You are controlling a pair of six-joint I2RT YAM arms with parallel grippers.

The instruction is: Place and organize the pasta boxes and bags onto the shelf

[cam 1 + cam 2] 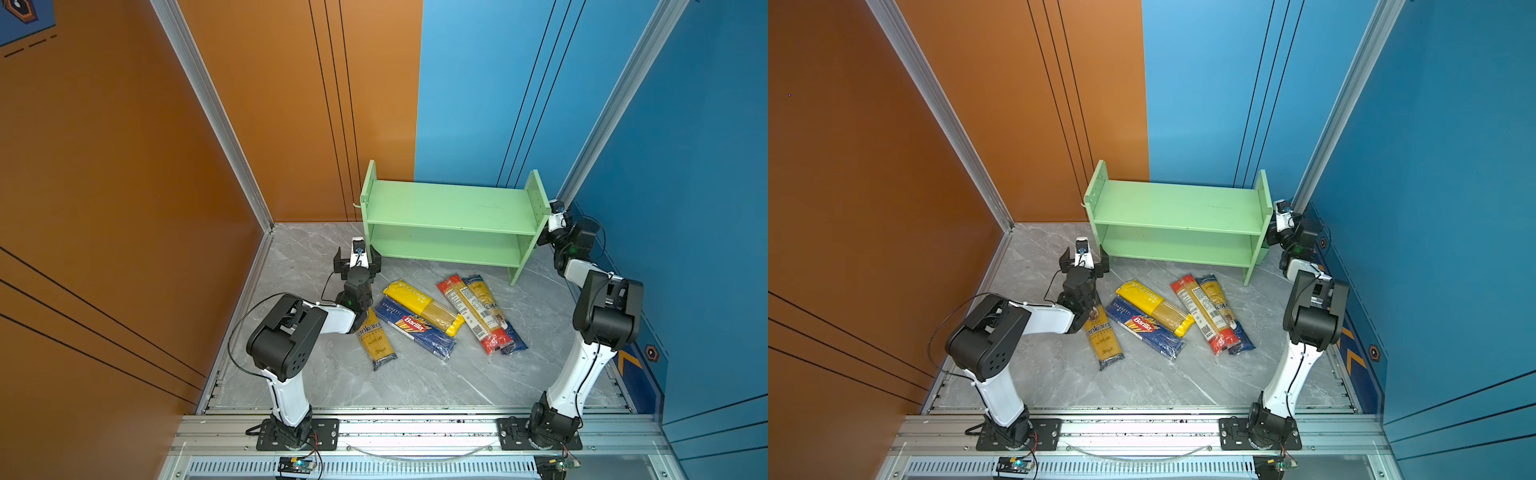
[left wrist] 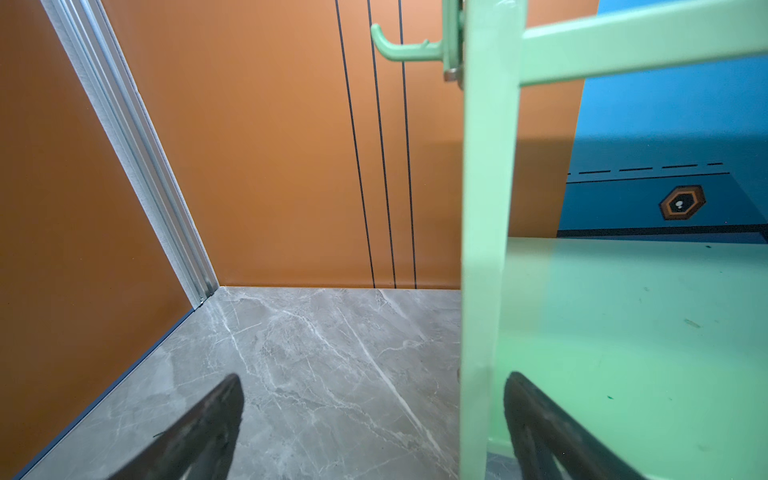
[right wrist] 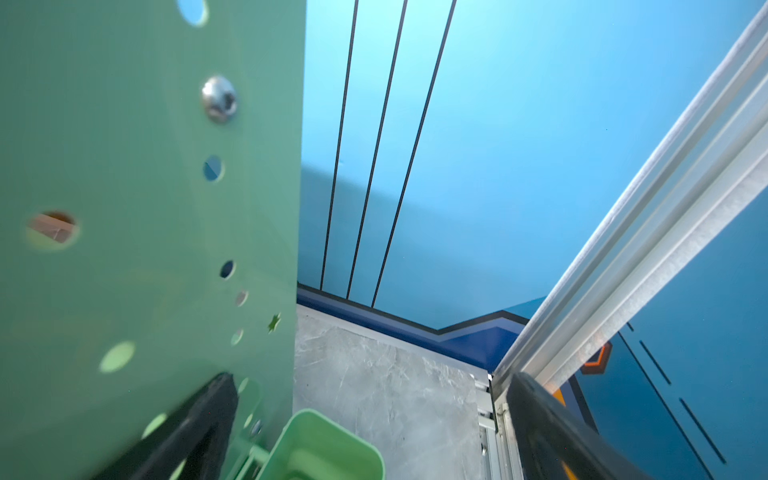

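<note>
Shelf [image 1: 451, 208] upright seemingly stands between left pincer [image 2: 376, 380] jaws; right pincer [image 3: 372, 380] agape.

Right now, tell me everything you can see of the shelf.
The shelf is pastel green, painted-metal looking, with two tiers between upright side panels dotted with holes. Both tiers are bare. It stands upright at the back of the grey floor. A hook sticks out from its left panel; a green cup hangs on its right panel. The open left claw straddles the left panel's front edge; the open right claw sits outside the right panel. Contact is unclear.
</note>
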